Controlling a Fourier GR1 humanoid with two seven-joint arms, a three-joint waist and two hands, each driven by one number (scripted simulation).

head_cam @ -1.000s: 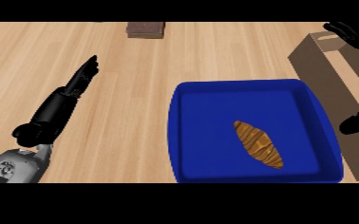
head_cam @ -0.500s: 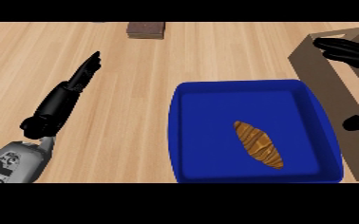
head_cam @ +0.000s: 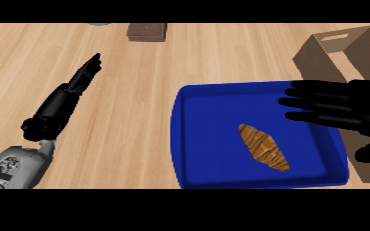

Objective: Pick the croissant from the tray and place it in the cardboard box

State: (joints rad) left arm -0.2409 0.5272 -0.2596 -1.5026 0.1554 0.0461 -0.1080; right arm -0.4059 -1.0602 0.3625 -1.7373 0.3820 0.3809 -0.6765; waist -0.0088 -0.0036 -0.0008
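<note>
Golden-brown croissant (head_cam: 264, 147) lying in blue rectangular tray (head_cam: 186, 142), right robot hand (head_cam: 334, 105) released above tray's far right corner, brown cardboard box (head_cam: 327, 56) beyond tray, left robot hand (head_cam: 69, 94) released, left of tray.

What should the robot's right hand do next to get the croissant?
Probably lower the right hand down and a little left, onto the croissant, then curl its fingers round it. The hand is open above the upper right part of the blue tray and holds nothing, and the croissant lies untouched in the tray. The box waits to the upper right.
</note>
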